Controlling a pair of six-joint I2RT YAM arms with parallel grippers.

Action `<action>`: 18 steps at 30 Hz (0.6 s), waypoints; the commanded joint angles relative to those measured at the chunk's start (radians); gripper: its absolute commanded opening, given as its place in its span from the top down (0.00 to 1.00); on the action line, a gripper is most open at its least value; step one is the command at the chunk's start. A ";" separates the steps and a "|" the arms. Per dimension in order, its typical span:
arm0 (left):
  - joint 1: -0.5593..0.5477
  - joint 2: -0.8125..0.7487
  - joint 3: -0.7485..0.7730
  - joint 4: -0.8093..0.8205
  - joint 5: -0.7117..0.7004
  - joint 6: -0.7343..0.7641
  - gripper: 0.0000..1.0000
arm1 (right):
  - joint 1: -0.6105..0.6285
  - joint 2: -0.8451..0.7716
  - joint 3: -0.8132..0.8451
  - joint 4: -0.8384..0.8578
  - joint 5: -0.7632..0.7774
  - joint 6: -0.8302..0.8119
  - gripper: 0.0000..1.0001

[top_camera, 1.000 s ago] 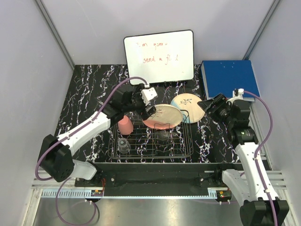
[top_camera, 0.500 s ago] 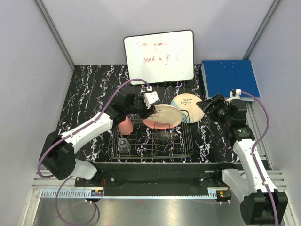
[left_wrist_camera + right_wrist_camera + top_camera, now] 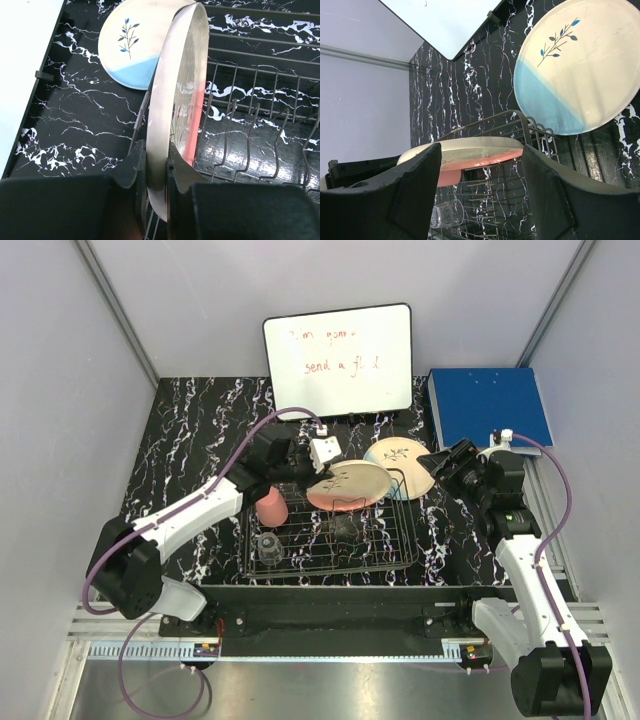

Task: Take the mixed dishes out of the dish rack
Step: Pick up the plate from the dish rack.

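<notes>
1. The table is black with thin white wiggly lines, like marble.
2. A dark wire rack sits on it at the front, near the middle.
3. A plate with a blue part and a little twig picture lies flat on the table, just beside the back right corner of the wire rack.
4. A white board with red writing stands at the back edge.
5. A flat blue box lies at the back right corner.

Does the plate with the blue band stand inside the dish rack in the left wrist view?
No, the blue-banded plate lies flat on the black table, outside the wires of the dish rack.
</notes>
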 commanded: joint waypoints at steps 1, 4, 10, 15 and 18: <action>-0.002 -0.051 0.086 -0.040 -0.072 0.036 1.00 | 0.003 -0.010 0.006 0.049 -0.018 -0.001 0.27; -0.002 -0.077 0.131 -0.085 -0.091 0.066 1.00 | 0.003 -0.007 0.015 0.049 -0.022 0.002 0.27; 0.018 -0.134 0.192 -0.111 -0.103 0.084 1.00 | 0.005 -0.006 0.021 0.050 -0.033 0.008 0.27; 0.039 -0.157 0.226 -0.093 -0.091 0.054 1.00 | 0.003 -0.009 0.029 0.047 -0.041 0.008 0.27; 0.061 -0.185 0.228 -0.033 -0.071 -0.003 1.00 | 0.005 -0.013 0.032 0.046 -0.044 0.003 0.27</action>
